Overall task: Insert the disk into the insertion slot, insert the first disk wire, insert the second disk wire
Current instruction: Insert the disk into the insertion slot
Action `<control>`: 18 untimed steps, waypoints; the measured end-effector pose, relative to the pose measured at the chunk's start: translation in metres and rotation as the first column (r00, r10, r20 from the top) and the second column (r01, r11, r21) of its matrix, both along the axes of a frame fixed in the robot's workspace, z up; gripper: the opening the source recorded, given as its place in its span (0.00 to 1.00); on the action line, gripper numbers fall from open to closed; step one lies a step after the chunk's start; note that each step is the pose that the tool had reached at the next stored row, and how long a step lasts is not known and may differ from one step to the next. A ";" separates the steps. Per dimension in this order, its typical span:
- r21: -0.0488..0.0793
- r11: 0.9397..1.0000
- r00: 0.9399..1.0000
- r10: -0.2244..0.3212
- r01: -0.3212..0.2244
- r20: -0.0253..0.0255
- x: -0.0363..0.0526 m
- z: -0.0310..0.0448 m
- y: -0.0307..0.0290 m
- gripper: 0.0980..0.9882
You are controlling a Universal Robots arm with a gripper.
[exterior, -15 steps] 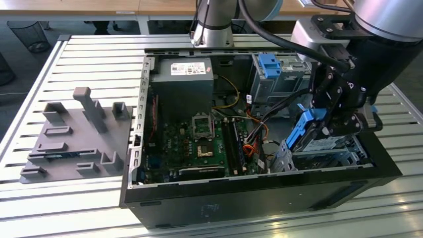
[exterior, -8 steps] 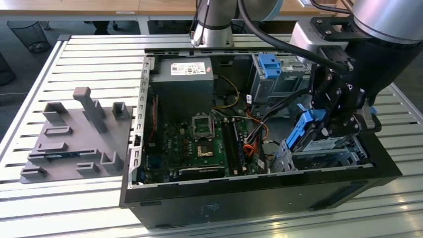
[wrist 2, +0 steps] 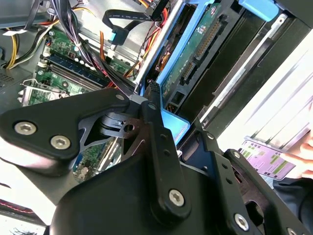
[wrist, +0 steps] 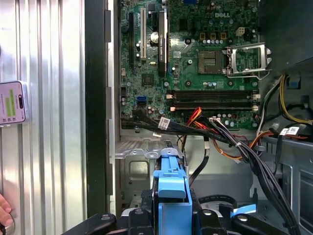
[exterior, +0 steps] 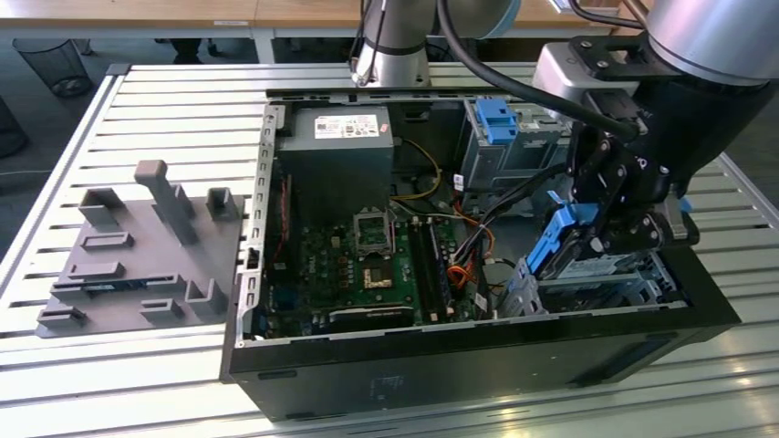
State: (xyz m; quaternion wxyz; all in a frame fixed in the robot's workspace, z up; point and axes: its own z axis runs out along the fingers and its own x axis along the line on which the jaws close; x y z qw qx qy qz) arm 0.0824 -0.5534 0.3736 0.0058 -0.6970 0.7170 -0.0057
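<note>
While the pincer (exterior: pixel 608 242) clamps the disk (exterior: pixel 567 235) on edge, tilted, at the mouth of the insertion slot (exterior: pixel 605 285) just below it, risk: its corner snags the slot rim, or jams if skewed. Near on the pincer's motherboard (exterior: pixel 365 265) side: cable bundle (wrist: pixel 230 139); case wall (exterior: pixel 706 287) close on the other. Tight room.

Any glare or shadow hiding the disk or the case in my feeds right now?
Exterior view: glare streaks on the table, case interior dim, disk plainly lit blue. Second wrist view: table beyond the case washed out white, disk evenly lit. First wrist view: motherboard well lit, bright streaks on the table.
</note>
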 end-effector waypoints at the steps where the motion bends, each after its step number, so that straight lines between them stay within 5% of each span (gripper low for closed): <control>1: 0.000 1.000 1.000 0.000 0.000 0.000 0.0000 -0.0004 0.0000 0.30; 18: 0.000 1.000 1.000 0.000 0.000 0.000 0.0000 -0.0065 0.0000 0.30</control>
